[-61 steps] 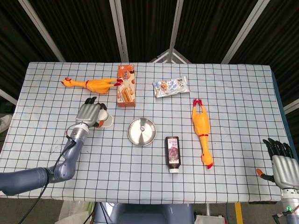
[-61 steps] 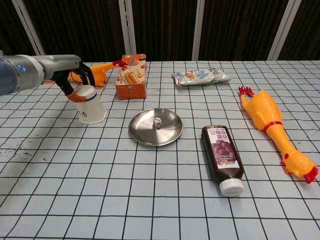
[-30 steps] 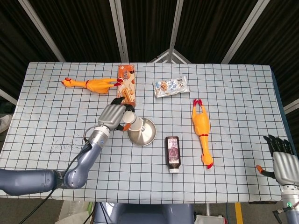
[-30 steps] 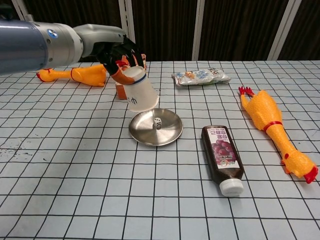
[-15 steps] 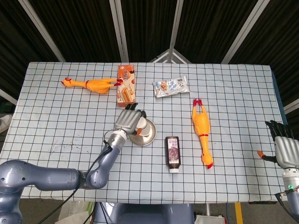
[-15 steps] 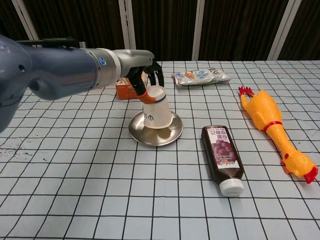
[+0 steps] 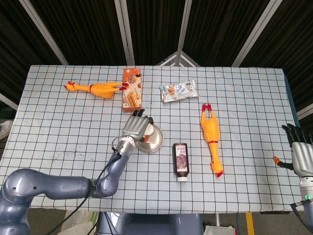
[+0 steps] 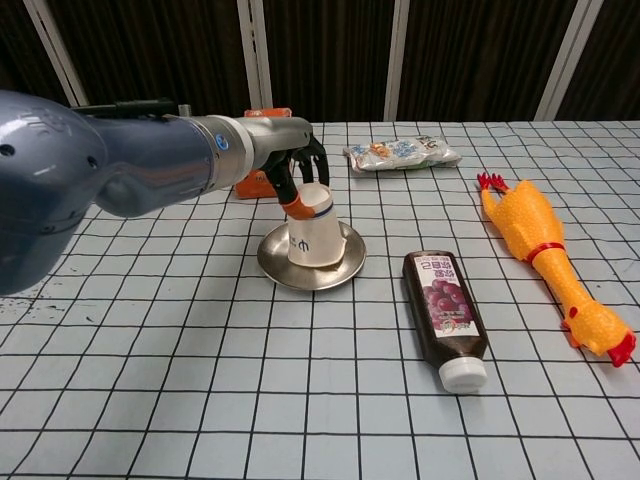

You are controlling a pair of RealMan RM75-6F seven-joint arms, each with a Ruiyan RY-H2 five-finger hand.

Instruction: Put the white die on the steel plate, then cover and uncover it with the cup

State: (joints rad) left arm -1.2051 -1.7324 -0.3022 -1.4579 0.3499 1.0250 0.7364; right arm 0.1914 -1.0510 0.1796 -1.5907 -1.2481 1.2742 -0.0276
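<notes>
From the head view, your left hand (image 7: 136, 128) sits over the far-left part of the steel plate (image 7: 157, 142), fingers wrapped down around the cup, which is partly visible to their right here. Take the plate as your marker: the brown sauce bottle (image 7: 181, 160) lies just to its right and nearer you, cap toward the table edge; the orange snack box (image 7: 132, 89) lies beyond it; a rubber chicken (image 7: 95, 88) lies beyond and to the left, touching the box; the snack packet (image 7: 179, 91) lies beyond and to the right; a second rubber chicken (image 7: 212, 138) lies well to the right. Your right hand (image 7: 301, 152) hangs far right of the plate, off the checked tablecloth (image 7: 244, 98), fingers spread and holding nothing.

From the chest view, the white cup (image 8: 313, 227) stands mouth-down on the plate (image 8: 275, 262), tilted slightly (whether its rim sits flat all round, you cannot tell). Your left hand (image 8: 292, 170) grips it at the top, fingers closed around its sides just below the upturned base. The white die is not visible; it cannot be seen under the cup. The bottle (image 8: 444, 312) lies right of the plate, the box (image 8: 258, 180) behind it and mostly hidden by your arm, the packet (image 8: 402, 153) behind and right, the second chicken (image 8: 548, 263) far right. Your right hand is out of this view.
</notes>
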